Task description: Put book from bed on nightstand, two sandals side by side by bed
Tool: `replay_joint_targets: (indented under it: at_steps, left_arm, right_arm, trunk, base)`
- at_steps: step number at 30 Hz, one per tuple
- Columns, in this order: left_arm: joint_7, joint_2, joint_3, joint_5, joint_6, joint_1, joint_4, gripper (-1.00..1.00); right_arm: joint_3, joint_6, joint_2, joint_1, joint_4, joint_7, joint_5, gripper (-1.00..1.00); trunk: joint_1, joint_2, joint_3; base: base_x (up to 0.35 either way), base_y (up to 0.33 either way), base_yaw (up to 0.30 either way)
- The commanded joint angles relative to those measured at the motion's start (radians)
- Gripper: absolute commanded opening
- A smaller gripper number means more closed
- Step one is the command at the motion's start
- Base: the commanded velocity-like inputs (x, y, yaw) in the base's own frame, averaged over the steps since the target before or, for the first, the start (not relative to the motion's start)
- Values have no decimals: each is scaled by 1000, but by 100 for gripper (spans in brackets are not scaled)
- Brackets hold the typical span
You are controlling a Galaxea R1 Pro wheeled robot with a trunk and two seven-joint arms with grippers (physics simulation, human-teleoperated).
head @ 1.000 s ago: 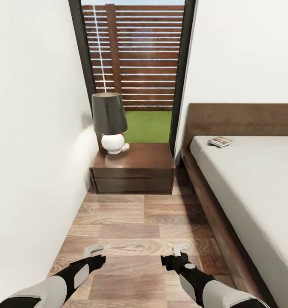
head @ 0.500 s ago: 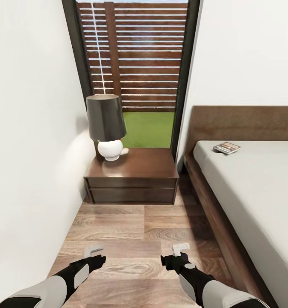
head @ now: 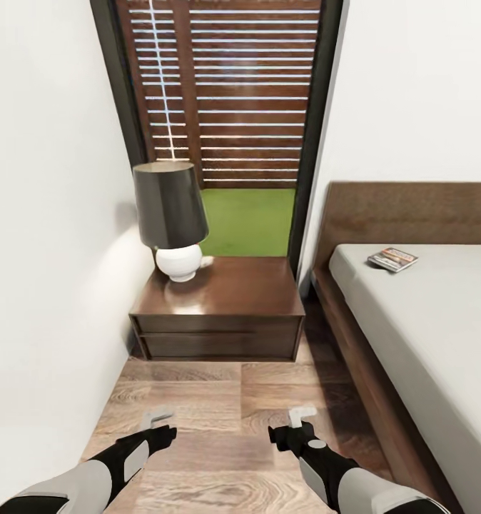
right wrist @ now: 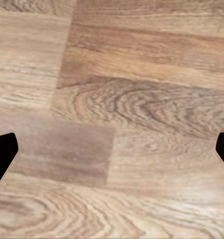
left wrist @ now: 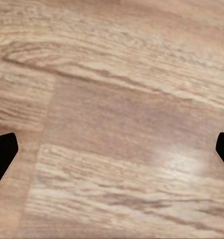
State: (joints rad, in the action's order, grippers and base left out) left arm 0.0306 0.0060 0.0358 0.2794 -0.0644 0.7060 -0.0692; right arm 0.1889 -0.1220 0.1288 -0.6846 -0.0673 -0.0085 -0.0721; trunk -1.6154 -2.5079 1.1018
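I see one book (head: 392, 258) lying on the bed (head: 440, 335) near its headboard, one nightstand (head: 218, 310) carrying one lamp (head: 169, 218). My left gripper (head: 157, 420) and right gripper (head: 301, 417) hang spread apart, empty, over the floor (head: 219, 400).

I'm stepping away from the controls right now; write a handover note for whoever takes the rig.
Left tool open, empty, low over the wood floor. Right tool open, empty too.
The book lies on the bed near the headboard, to the robot's right.
The nightstand stands ahead, a lamp at its left rear; a small whitish object lies by the lamp's base.
Done: nothing moved yet.
Left: book to nightstand; find the sandals and pair them beside the bed.
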Motion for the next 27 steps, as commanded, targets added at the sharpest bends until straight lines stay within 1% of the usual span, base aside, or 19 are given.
replay_joint_targets:
  at_steps: [1, 6, 9, 16, 21, 27]
  left_arm:
    - [3, 0, 4, 7, -6, 0, -3, 100]
    - [3, 0, 3, 7, -4, 0, -2, 100]
    - [4, 0, 3, 8, -1, 0, -2, 100]
    - [3, 0, 1, 9, 0, 0, -1, 100]
    - [3, 0, 0, 9, 0, 0, -1, 100]
    - [3, 0, 0, 9, 0, 0, -1, 100]
  right_arm:
    - [7, -4, 0, 0, 1, -1, -8, 100]
    - [7, -4, 0, 0, 1, -1, -8, 100]
    - [7, -4, 0, -1, 1, -1, -8, 100]
    - [7, -4, 0, -1, 1, -1, -8, 100]
    - [7, -4, 0, -1, 1, -1, -8, 100]
    - [7, -4, 0, -1, 1, -1, -8, 100]
  trunk:
    - [0, 0, 1]
    - [0, 0, 1]
    - [0, 0, 1]
    - [0, 0, 1]
    - [2, 1, -19]
    - [2, 1, -19]
  base:
    - [331, 0, 0]
    - [320, 0, 0]
    - [126, 0, 0]
    - [13, 0, 0]
    - [0, 0, 0]
    - [0, 0, 0]
